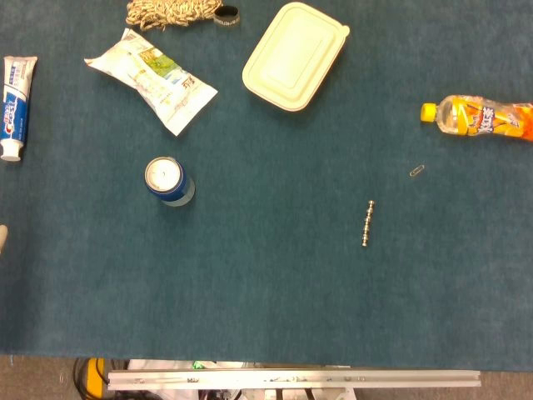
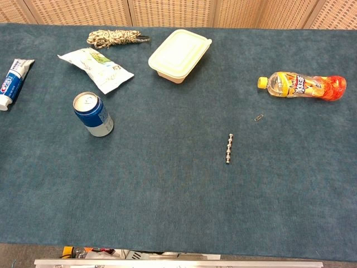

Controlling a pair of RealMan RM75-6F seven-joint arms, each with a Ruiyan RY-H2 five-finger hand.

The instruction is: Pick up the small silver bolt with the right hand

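Note:
The small silver bolt (image 1: 367,223) lies flat on the dark blue table cloth, right of the middle, its length running roughly towards and away from me. The chest view shows the bolt (image 2: 228,148) in the same spot, with bare cloth all round it. A small paper clip (image 1: 417,171) lies a little beyond it to the right. Neither hand shows in either view. Only a pale sliver (image 1: 2,237) sits at the left edge of the head view, and I cannot tell what it is.
An orange drink bottle (image 1: 479,117) lies on its side at the far right. A cream lidded container (image 1: 296,56) sits at the back centre. A blue can (image 1: 169,180) stands left of centre, with a snack packet (image 1: 152,77), toothpaste tube (image 1: 14,104) and rope bundle (image 1: 171,12) beyond it.

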